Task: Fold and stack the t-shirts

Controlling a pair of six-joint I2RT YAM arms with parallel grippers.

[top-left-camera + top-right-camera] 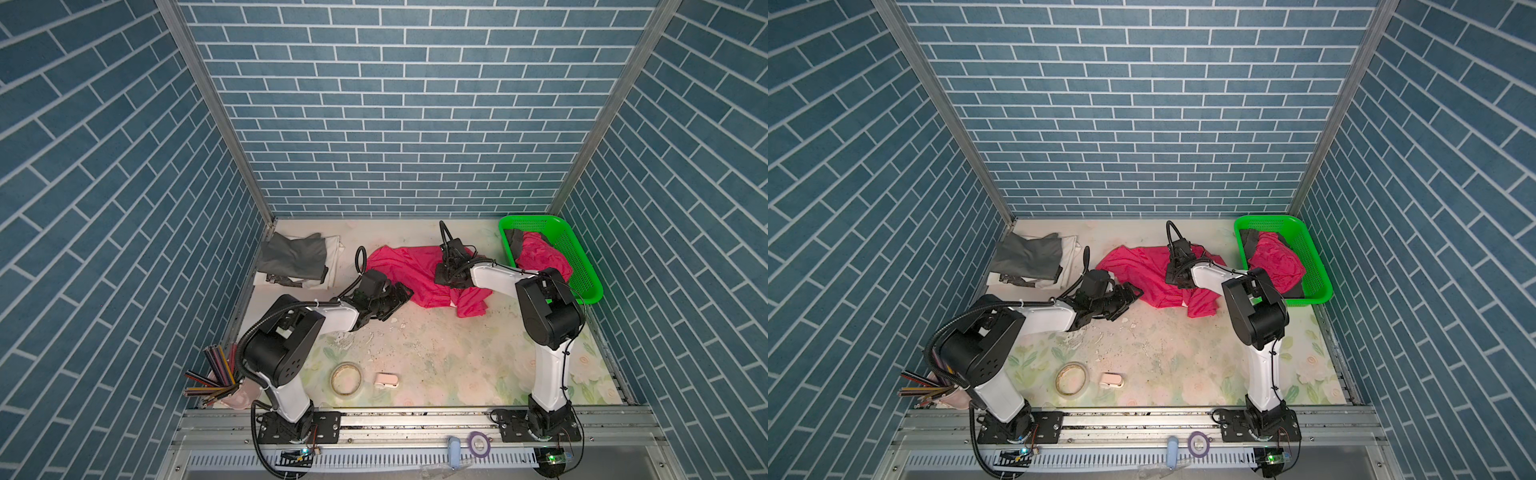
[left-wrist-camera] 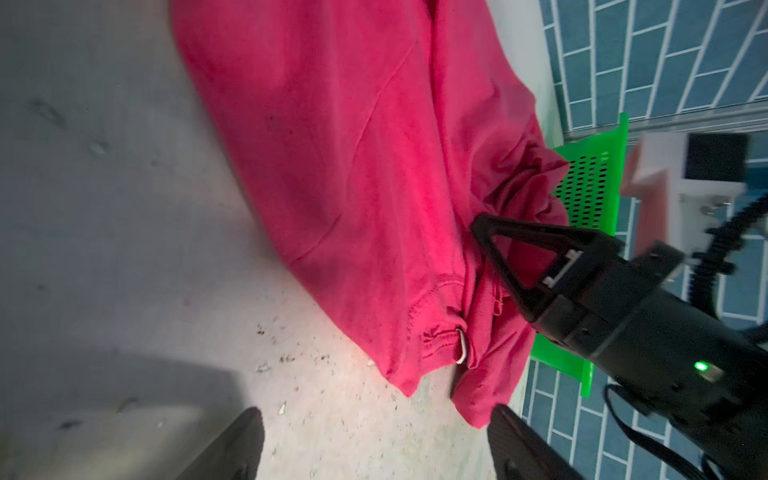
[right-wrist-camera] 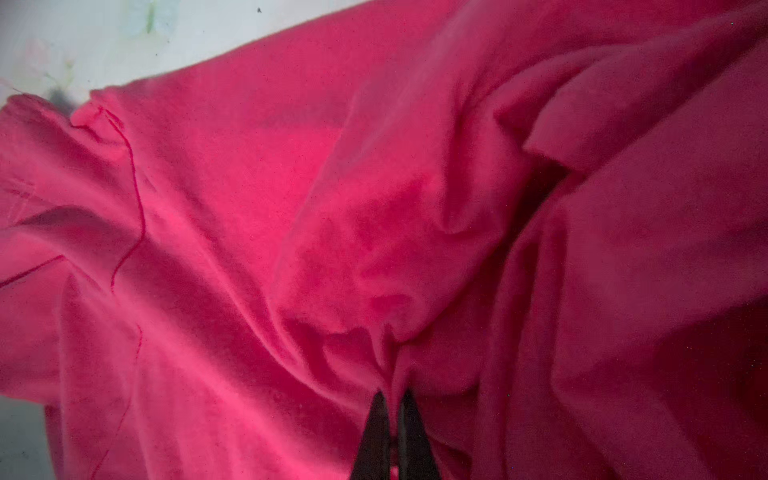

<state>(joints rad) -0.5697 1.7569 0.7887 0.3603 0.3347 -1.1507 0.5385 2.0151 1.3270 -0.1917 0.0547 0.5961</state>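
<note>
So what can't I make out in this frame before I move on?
Top views: tips of the right gripper, hidden under its own wrist; only the right wrist view shows them pinching the pink t-shirt.
Green basket: what lies under the pink shirt on top.
Back-left stack: layer count, too small.
Left wrist view: left gripper fingers, blurred and cut off by the edge.

Worktop (image 1: 436,345): middle and front right corner are left bare; passage is offered there. Back half is blocked by magenta t-shirt (image 1: 399,266), green basket (image 1: 577,257) (back right corner) and folded shirt stack (image 1: 295,257) (back left corner). Front left is obstructed by tape roll (image 1: 345,378) and pencil cup (image 1: 224,374).
</note>
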